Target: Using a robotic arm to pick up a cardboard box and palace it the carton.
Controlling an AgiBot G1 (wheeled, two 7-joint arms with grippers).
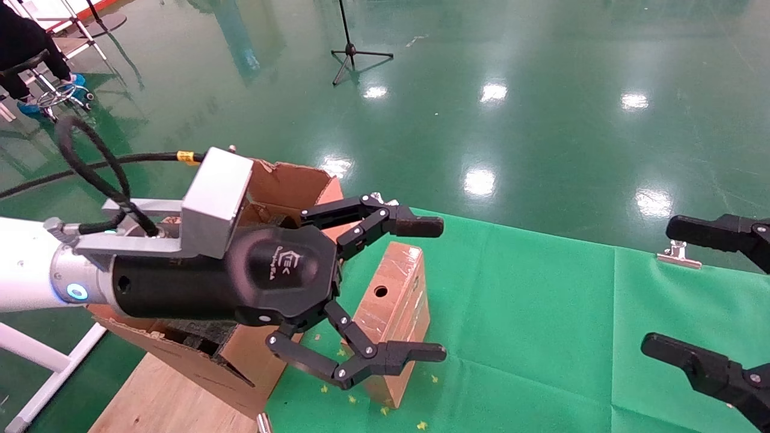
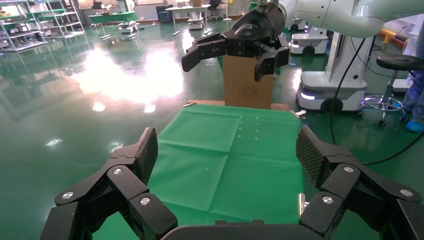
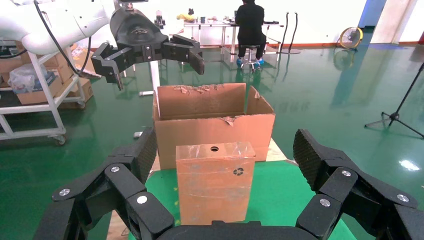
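**Tool spread above the cardboard box, carton just behind**

Here, the robotic arm [image 1: 36, 273] was seen reaching in from the left of the head view, with its left tool [image 1: 424, 288] held wide apart high above the cardboard box [image 1: 394, 300]. One black finger [image 1: 415, 227] was placed over the far top edge of the box and the other [image 1: 409, 352] was placed above its near side; neither finger touched the box. Nothing was pinched between them.

The cardboard box was found standing on the green cloth [image 1: 541, 313] of the table, wrapped in shiny clear tape, with a round hole [image 1: 381, 291] shown on the face turned towards the head camera. In the right wrist view the same box [image 3: 215, 182] was seen upright, and the carton [image 3: 212, 122] was seen directly behind it, open at the top with ragged flap edges.

In the head view the carton [image 1: 295, 186] was largely hidden by the arm; it was set at the left end of the table, just beside the box, with dark foam [image 1: 192, 337] visible at its torn near side.

The right tool [image 1: 701, 294] was held at the right edge of the head view, well apart from the box, its fingers also spread and empty. In the left wrist view it [image 2: 232, 52] was shown hanging above the far end of the cloth.
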